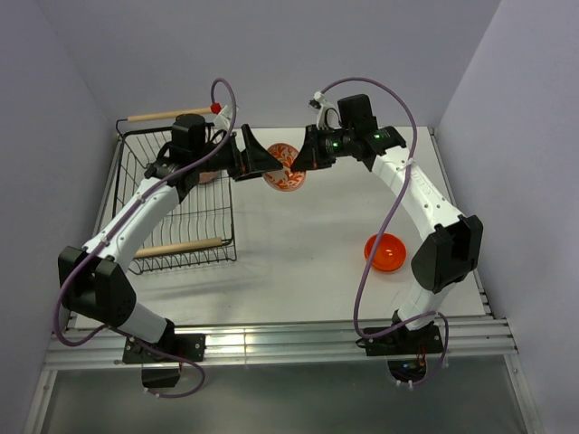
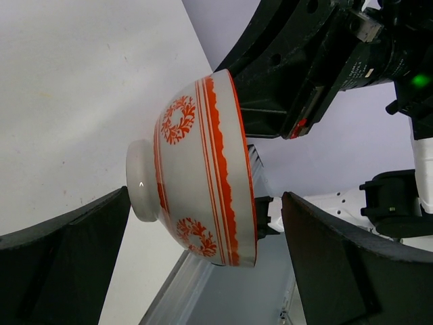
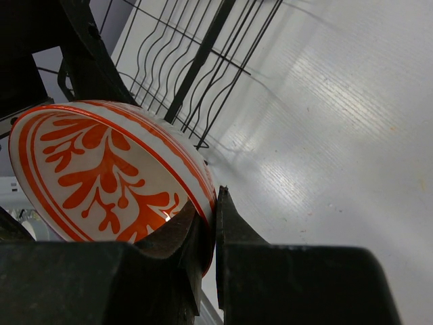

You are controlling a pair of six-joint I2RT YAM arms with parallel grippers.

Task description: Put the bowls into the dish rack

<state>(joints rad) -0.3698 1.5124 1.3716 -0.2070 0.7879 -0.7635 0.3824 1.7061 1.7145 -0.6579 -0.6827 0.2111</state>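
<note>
The red-and-white patterned bowl hangs tilted on its side above the table, just right of the dish rack. My right gripper is shut on its rim, one finger inside and one outside. The bowl's leaf-patterned inside faces the right wrist camera. My left gripper is open, its two fingers standing either side of the bowl without touching it. A plain orange bowl sits upright on the table at the right. A brownish bowl shows partly in the rack behind the left arm.
The black wire rack has wooden rod handles at the far end and near end. Its wires stand to the left of the held bowl. Grey walls close in the table on three sides.
</note>
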